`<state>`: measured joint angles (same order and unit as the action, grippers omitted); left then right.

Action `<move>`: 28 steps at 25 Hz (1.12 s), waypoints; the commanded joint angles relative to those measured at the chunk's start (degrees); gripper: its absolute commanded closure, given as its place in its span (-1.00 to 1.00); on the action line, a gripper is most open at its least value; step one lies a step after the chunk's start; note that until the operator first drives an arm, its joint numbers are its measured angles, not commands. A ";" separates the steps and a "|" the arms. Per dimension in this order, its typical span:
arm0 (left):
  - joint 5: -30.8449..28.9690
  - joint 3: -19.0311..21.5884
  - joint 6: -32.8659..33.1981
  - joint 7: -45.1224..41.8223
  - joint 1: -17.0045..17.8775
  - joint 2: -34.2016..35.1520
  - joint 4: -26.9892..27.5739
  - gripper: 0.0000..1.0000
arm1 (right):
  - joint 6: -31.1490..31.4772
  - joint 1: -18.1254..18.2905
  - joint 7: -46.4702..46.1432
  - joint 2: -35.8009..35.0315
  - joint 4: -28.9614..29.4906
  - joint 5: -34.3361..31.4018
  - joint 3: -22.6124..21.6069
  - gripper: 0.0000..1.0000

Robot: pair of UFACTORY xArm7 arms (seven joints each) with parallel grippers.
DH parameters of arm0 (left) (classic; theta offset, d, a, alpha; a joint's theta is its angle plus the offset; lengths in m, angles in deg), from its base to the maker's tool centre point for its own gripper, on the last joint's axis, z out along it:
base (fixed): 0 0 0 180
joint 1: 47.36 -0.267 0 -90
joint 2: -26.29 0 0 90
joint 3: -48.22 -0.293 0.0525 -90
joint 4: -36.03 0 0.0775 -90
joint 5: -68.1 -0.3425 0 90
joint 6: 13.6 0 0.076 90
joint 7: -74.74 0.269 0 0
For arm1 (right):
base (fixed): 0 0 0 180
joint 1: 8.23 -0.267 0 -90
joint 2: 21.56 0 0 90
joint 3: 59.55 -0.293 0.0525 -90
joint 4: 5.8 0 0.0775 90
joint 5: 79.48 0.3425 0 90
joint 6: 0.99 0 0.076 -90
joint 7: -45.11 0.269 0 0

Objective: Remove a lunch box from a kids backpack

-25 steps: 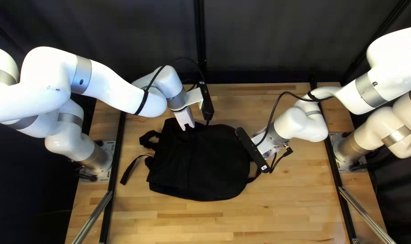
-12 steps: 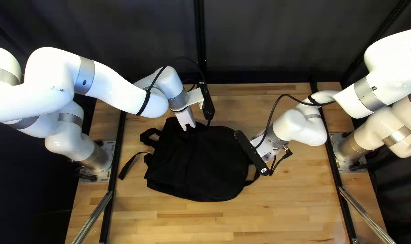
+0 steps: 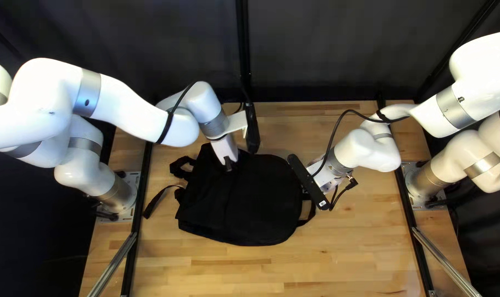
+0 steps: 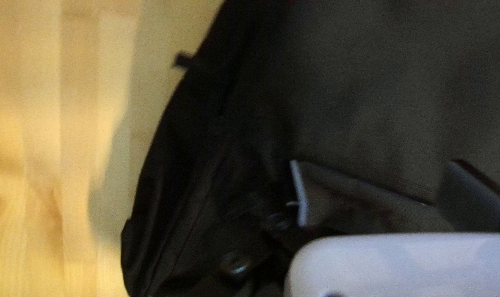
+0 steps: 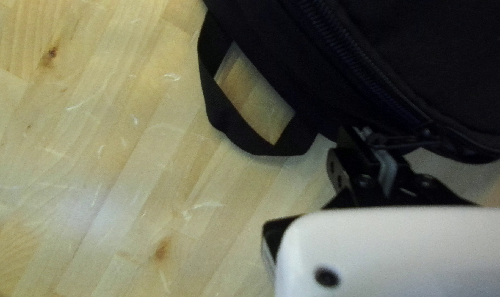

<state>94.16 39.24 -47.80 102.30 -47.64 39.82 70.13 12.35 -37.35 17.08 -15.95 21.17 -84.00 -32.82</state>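
The black backpack lies flat on the table. At its upper-left part in the top left view is my left gripper, over the fabric. In the left wrist view my left gripper stands open, fingers wide apart above the dark cloth of the backpack. My right gripper is at the bag's right edge. Seen from its own wrist, the right gripper is shut on a zipper pull at the end of the backpack's zipper. No lunch box shows.
A fabric loop sticks out from the bag beside my right gripper. Loose straps trail over the wooden table at the bag's left. Black rails run along both table sides.
My left gripper has tilted and moved slightly toward the near edge, and more of a black finger shows. The backpack has shifted slightly left; my right arm has barely moved.
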 commanded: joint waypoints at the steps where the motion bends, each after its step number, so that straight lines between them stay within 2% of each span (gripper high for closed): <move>1: 2.28 -0.59 6.81 9.00 2.47 0.88 -3.12 -1.00 | -0.56 0.20 0.33 0.30 -0.66 -0.61 -0.14 1.00; 5: 6.32 -1.31 11.70 15.56 4.25 -3.44 -1.03 -1.00 | -0.43 0.27 0.27 0.58 -0.89 -0.89 -0.17 1.00; 10: 6.78 -1.04 13.09 18.21 4.90 -8.58 3.96 -1.00 | -0.52 -0.18 -0.47 -0.02 -0.49 -0.16 -0.11 1.00; 13: 9.57 -1.14 13.71 21.17 5.05 -11.99 6.72 -1.00 | -0.93 -0.74 -1.87 -0.85 -0.20 1.37 0.14 1.00; 18: 17.88 -0.72 15.14 28.66 3.95 -17.03 9.57 -1.00 | -1.40 -0.82 -2.25 -1.17 -0.27 1.51 0.16 1.00; 28: 24.28 -0.57 16.12 33.34 2.04 -21.44 12.39 -1.00 | -1.89 -1.22 -2.85 -1.92 -0.02 2.11 0.09 1.00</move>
<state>117.00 38.54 -32.00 134.58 -45.15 19.16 82.17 10.62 -38.40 14.43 -17.59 21.04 -82.24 -32.71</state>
